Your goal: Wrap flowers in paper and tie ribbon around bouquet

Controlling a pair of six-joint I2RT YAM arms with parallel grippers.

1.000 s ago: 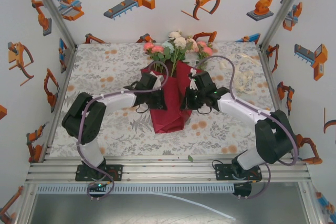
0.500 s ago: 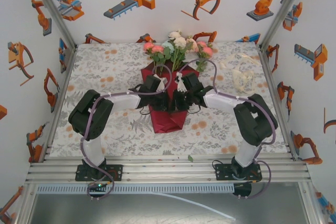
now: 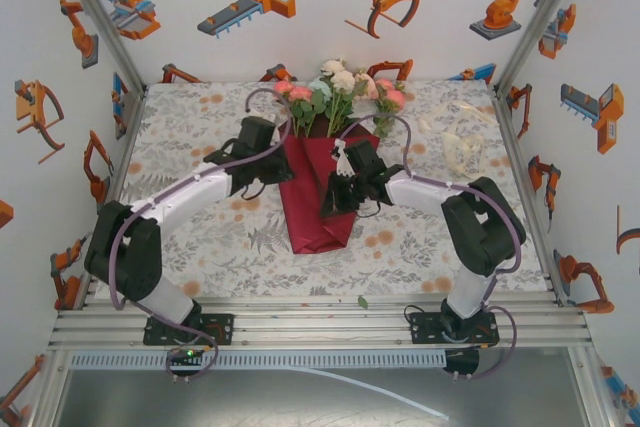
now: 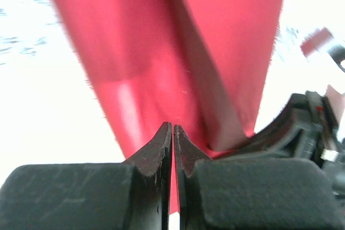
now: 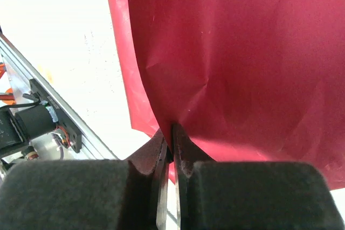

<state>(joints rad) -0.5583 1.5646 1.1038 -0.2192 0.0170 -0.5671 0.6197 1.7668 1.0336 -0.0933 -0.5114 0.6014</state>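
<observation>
Wrapping under way, not finished. Paper (image 3: 318, 209) at frame centre on bench (image 3: 200, 117), folded into loose cone over stems. Flowers (image 3: 335, 87) fan out of its top end, upper centre. Left gripper (image 3: 278, 162) at cone's upper left edge: jaws nearly together, empty, above the paper. Right gripper (image 3: 335, 197) at centre: jaws clamped on paper flap. Ribbon (image 3: 462, 152) loose at upper right, well apart, untouched. Left to do, as judged: close wrap, tie ribbon.

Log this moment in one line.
left gripper: nearly shut, empty, above paper | right gripper: shut on paper | flowers: blooms above paper | ribbon: loose, far right
</observation>
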